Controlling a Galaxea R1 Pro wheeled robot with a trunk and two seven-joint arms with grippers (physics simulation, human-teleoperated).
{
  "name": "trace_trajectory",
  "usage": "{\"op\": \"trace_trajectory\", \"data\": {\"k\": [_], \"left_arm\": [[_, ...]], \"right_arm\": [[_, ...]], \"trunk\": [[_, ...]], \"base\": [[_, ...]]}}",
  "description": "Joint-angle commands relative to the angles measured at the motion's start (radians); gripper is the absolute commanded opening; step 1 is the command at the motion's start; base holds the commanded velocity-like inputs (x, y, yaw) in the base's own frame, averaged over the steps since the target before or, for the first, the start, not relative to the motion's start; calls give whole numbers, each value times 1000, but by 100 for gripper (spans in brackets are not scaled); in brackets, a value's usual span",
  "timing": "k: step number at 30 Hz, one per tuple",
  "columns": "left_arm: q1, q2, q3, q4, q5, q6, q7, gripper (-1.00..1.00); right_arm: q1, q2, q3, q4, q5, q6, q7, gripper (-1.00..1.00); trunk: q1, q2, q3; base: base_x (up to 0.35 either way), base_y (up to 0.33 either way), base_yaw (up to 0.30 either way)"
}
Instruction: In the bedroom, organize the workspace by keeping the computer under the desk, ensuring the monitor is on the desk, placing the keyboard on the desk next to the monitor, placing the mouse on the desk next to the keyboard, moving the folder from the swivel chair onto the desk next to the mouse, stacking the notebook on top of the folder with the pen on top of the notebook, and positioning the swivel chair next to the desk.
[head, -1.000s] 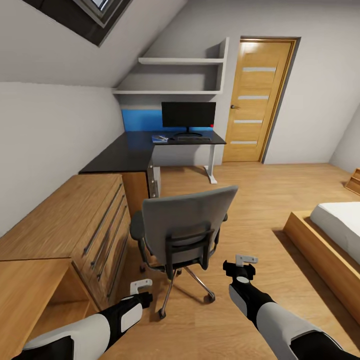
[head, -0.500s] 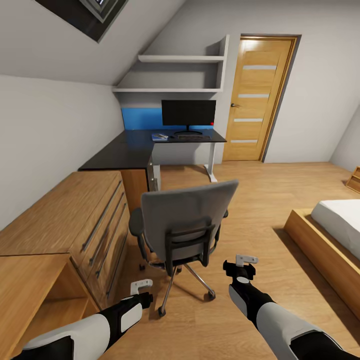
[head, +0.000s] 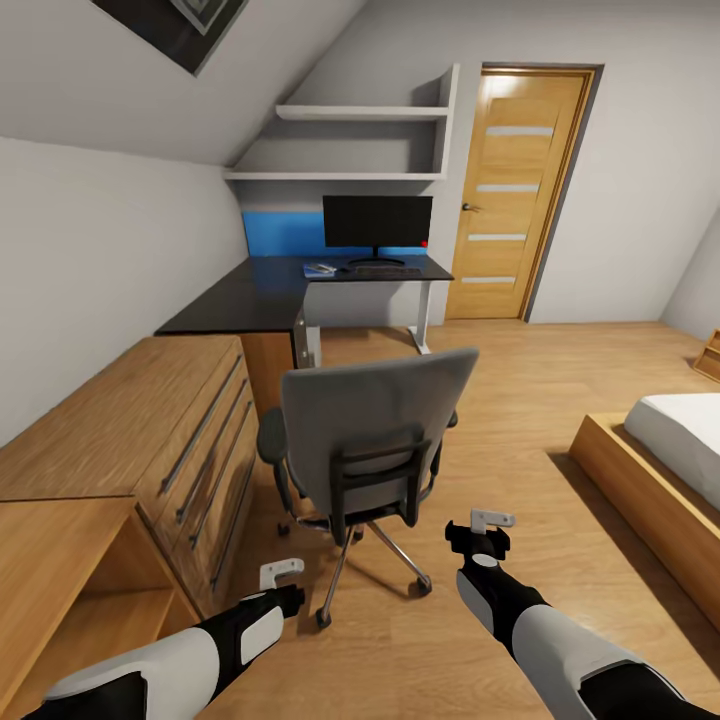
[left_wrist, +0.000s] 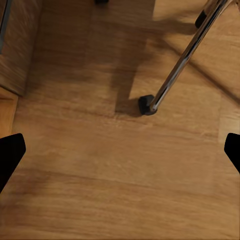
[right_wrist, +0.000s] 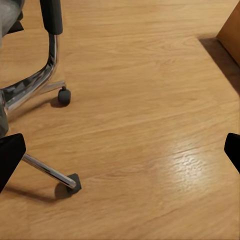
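Note:
The grey swivel chair (head: 365, 435) stands on the oak floor just ahead of me, its back turned to me and its seat hidden. Beyond it the black desk (head: 245, 300) carries the monitor (head: 377, 222), with the keyboard (head: 385, 269) in front of it. A flat blue folder (head: 319, 269) lies left of the keyboard with something small on it. Mouse, notebook and pen are too small to tell; the computer is out of view. My left gripper (head: 285, 585) (left_wrist: 120, 150) and right gripper (head: 487, 530) (right_wrist: 120, 150) hang open and empty over the floor by the chair's chrome legs (left_wrist: 180, 65) (right_wrist: 35, 87).
An oak dresser (head: 150, 440) runs along the left wall up to the desk. A bed (head: 665, 455) on a wooden frame sits at the right. The oak door (head: 515, 190) is shut, and open floor lies between chair and bed.
The whole view has crept forward and tilted slightly, so the chair and dresser look a little nearer. Both arms hold the same pose.

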Motion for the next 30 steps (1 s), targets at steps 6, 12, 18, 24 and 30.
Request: {"op": "trace_trajectory", "data": {"k": [6, 12, 18, 24, 30], "left_arm": [[-1, 1, -6, 16, 5, 1, 6, 100], [-1, 0, -8, 28, 4, -1, 5, 100], [-1, -2, -9, 30, 3, -6, 2, 100], [-1, 1, -4, 33, 3, -5, -5, 100], [-2, 5, 2, 33, 1, 0, -5, 100]], "right_arm": [[-1, 0, 8, 1, -11, -6, -4, 100], [-1, 0, 7, 1, -11, -7, -4, 100], [-1, 0, 7, 1, -11, -8, -4, 100], [-1, -2, 7, 1, -4, -11, -3, 100], [-1, -3, 3, -2, 7, -9, -1, 100]], "trunk": [[23, -43, -20], [46, -85, -39], [69, -127, -57], [92, -169, -76], [115, -211, -95]], "base": [[0, 0, 0], [0, 0, 0], [0, 0, 0], [0, 0, 0], [0, 0, 0]]}}
